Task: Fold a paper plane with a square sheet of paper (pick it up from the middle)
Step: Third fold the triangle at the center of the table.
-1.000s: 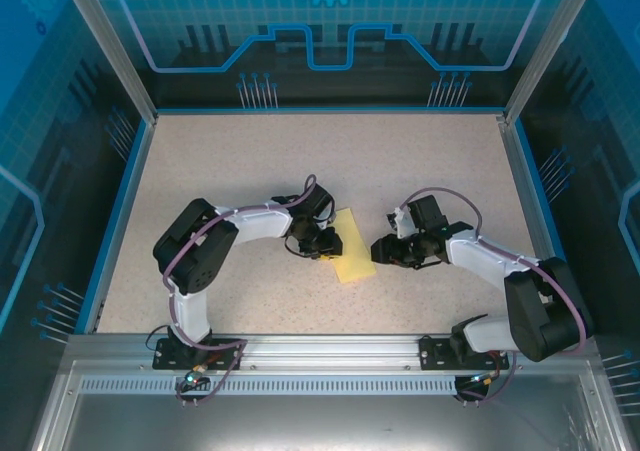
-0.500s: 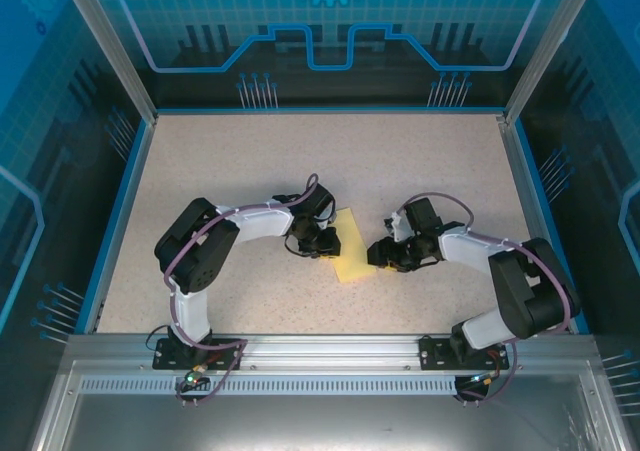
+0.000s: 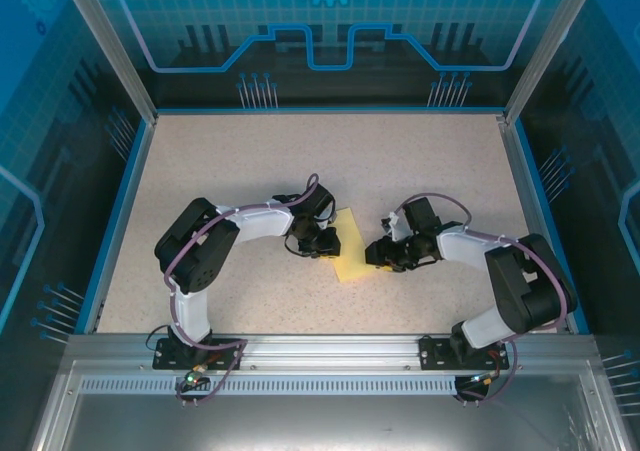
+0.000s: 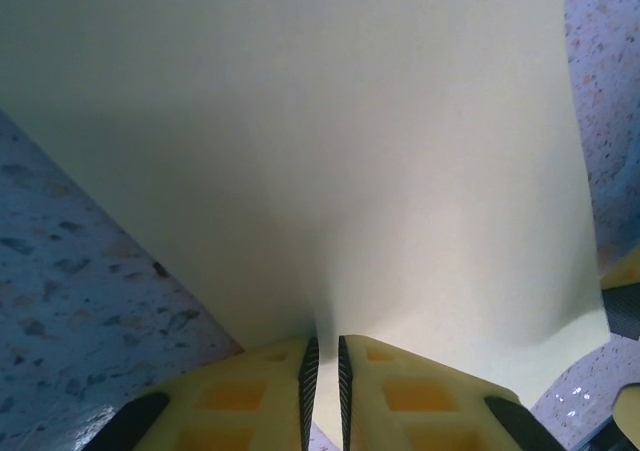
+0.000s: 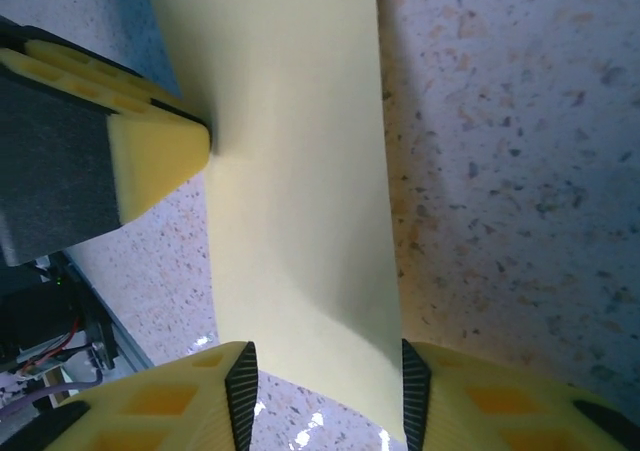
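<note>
The left gripper (image 4: 323, 343) is closed on the sheet of paper (image 4: 300, 151). In the left wrist view its two yellow fingers (image 4: 250, 391) stand almost together, with only a thin dark slit between them. The near edge of the pale-yellow paper runs down into that slit and puckers into a soft crease where it is pinched. From there the paper fans out and away over the speckled table (image 4: 70, 271). In the right wrist view the same gripper shows as a yellow wedge with a grey body at the upper left, its tip set on the paper's long left edge. The right gripper (image 5: 325, 363) has its jaws well apart and straddles the near end of the paper, which here looks like a long folded strip. The strip's two long edges reach to the black inner pads (image 5: 240, 381) on either side. Whether those pads press on the edges or merely stand beside them is hard to tell from this angle. From above, the paper (image 3: 352, 256) lies on the table (image 3: 250, 161) a little toward the near side of its middle. It sits between the two gripper heads, which face each other across it, left (image 3: 327, 241) and right (image 3: 377, 254).
</note>
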